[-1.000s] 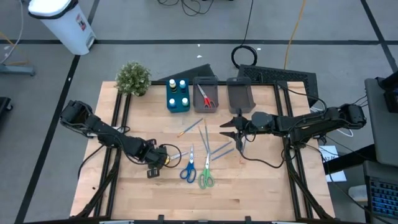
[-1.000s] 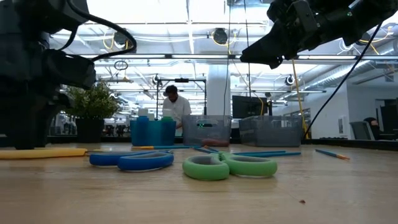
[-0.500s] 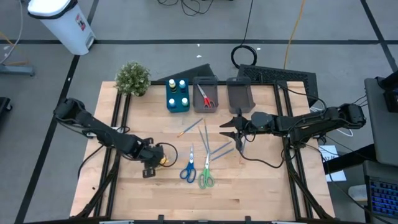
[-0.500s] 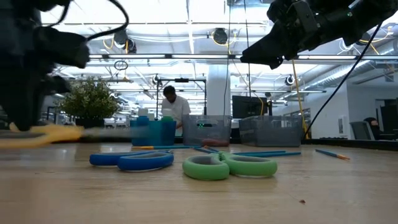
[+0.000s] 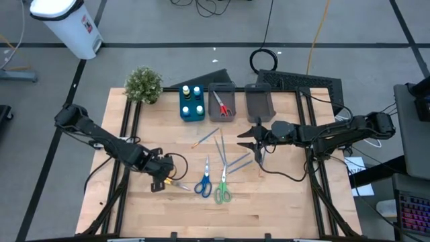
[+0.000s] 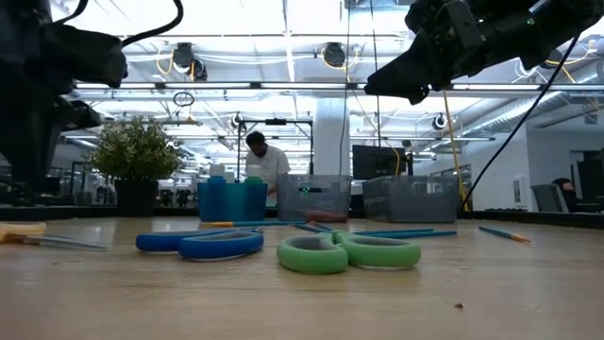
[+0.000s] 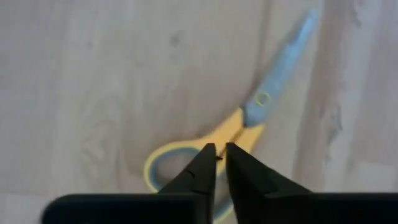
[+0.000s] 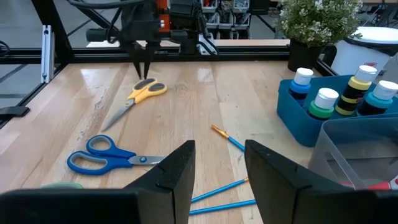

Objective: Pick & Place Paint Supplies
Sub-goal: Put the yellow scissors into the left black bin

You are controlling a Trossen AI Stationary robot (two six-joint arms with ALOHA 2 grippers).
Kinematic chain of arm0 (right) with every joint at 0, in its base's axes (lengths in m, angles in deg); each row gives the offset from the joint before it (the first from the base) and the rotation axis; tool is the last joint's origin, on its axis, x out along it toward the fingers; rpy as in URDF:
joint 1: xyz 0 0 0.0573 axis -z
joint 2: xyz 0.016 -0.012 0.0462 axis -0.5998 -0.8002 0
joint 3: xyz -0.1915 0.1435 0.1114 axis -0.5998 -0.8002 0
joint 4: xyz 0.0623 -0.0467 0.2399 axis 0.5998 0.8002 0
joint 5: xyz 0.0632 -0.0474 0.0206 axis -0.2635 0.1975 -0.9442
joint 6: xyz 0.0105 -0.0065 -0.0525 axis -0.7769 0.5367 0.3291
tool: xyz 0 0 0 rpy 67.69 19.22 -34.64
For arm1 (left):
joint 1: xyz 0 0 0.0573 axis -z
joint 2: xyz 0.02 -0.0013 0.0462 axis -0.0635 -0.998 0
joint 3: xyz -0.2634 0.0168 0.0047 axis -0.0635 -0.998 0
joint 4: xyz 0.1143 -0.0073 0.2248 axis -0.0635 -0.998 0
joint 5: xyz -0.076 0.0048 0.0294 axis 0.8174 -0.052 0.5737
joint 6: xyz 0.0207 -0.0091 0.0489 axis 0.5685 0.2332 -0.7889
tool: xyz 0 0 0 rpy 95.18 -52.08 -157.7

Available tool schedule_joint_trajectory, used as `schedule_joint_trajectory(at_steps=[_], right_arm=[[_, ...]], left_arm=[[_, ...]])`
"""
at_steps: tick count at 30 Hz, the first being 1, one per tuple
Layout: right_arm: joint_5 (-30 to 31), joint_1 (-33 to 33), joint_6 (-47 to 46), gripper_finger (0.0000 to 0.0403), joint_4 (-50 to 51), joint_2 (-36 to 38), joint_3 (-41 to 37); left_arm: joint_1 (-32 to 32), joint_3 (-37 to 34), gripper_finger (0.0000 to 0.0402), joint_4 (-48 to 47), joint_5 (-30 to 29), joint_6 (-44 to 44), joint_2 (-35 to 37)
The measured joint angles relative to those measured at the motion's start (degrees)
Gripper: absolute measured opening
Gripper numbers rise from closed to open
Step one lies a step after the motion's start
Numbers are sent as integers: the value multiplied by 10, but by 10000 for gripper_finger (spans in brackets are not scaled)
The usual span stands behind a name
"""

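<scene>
Hovering with fingers pressed together, left gripper (image 7: 216, 149) over light, stiff, flat yellow scissors (image 7: 242, 134); probably best pinched at handle loop.

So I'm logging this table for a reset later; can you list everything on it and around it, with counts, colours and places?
Yellow-handled scissors: one, flat on the table under the left gripper.
Blue-handled scissors: one, front centre.
Green-handled scissors: one, beside the blue pair.
Thin blue brushes: several, loose at mid-table.
Blue rectangular bin: one, at the back, holding four round bottles.
Grey bin with red-handled scissors: one, beside the blue bin.
Grey bin: one, rightmost; contents unclear.
Small green potted plant: one, back left corner.
Person in white: one, in the room beyond.
Left gripper: nearly shut, just above the yellow scissors.
Right gripper: open, raised over mid-table.
</scene>
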Motion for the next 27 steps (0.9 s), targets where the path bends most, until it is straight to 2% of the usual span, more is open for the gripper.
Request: schedule_joint_trajectory(at_steps=[8,13,17,21,24,27], right_arm=[[0,0,0,130,0,0,0],[0,0,0,130,0,0,0],[0,0,0,130,0,0,0],[0,0,0,130,0,0,0],[0,0,0,130,-1,0,0],[0,0,-1,130,-1,0,0]], left_arm=[[57,-10,168,2,64,-39,-17],[94,-41,201,19,47,-31,-28],[111,-85,196,60,36,0,-28],[112,-121,171,106,17,20,-30],[112,-125,136,95,-1,54,-29],[111,-125,83,86,-8,52,-30]])
